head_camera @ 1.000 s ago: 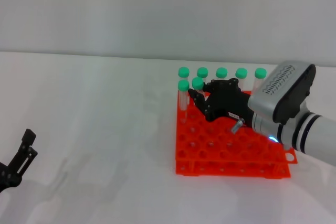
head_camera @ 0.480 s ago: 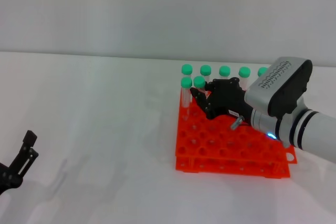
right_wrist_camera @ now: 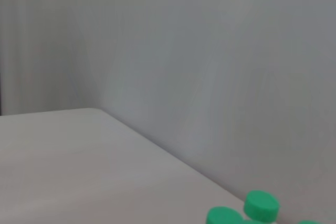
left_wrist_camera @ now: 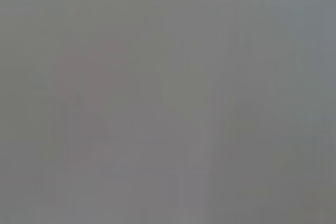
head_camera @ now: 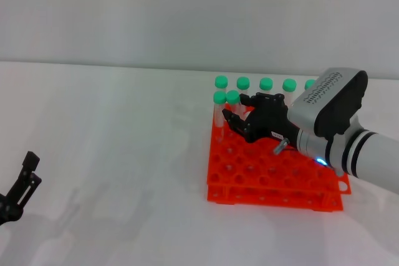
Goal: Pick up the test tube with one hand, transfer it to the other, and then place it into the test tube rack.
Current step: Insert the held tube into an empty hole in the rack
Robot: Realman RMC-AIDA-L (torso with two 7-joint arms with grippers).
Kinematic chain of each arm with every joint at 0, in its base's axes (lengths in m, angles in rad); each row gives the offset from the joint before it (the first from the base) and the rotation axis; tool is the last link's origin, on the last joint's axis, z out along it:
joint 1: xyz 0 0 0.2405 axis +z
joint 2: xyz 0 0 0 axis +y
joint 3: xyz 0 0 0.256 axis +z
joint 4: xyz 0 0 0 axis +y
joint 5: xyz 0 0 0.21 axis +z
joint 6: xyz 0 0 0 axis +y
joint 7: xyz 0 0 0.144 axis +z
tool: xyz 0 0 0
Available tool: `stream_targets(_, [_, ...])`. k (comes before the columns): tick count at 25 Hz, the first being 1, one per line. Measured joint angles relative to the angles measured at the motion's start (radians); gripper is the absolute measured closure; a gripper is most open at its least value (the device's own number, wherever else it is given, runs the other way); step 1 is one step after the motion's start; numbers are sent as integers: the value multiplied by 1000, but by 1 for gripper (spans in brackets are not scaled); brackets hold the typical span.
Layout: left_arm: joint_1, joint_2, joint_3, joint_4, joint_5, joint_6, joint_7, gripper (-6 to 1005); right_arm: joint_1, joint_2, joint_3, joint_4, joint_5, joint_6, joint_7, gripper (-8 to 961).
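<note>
The right gripper sits over the far-left corner of the test tube rack, and its black fingers are around the test tube, the second one in the near row, at about eleven o'clock on the rack. Over the last second the arm has edged in toward that corner and the whole rack looks to have crept a little nearer and to the left on the white counter, so the tube seems to be going down into its hole rather than coming out. From where I stand the fingers look narrowly parted with the tube between them, but I cannot tell whether they are pinching it or have let go.

If that reading is right, the placing is nearly done and what remains is to release and back away without knocking the neighbour tube just beside it at nine o'clock.

The left gripper hangs low at about eight o'clock, well apart from everything, and has stayed where it was; its fingers look spread and hold nothing. Its wrist view shows only grey.

Counting green caps from the head view: two in the near row, five along the far row, the last partly hidden by the arm. One rack, two grippers.
</note>
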Motion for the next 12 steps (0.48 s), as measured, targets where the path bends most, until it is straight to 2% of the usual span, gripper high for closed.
stream_targets(10, [-1,0,0,0,-2,1,-5,106,-36,-1,62,-19,2,-34,15,402])
stream_targets(12, [-1,1,0,1,-2,1,-6,106,-46,-2,74,-31,2,-37,15,334])
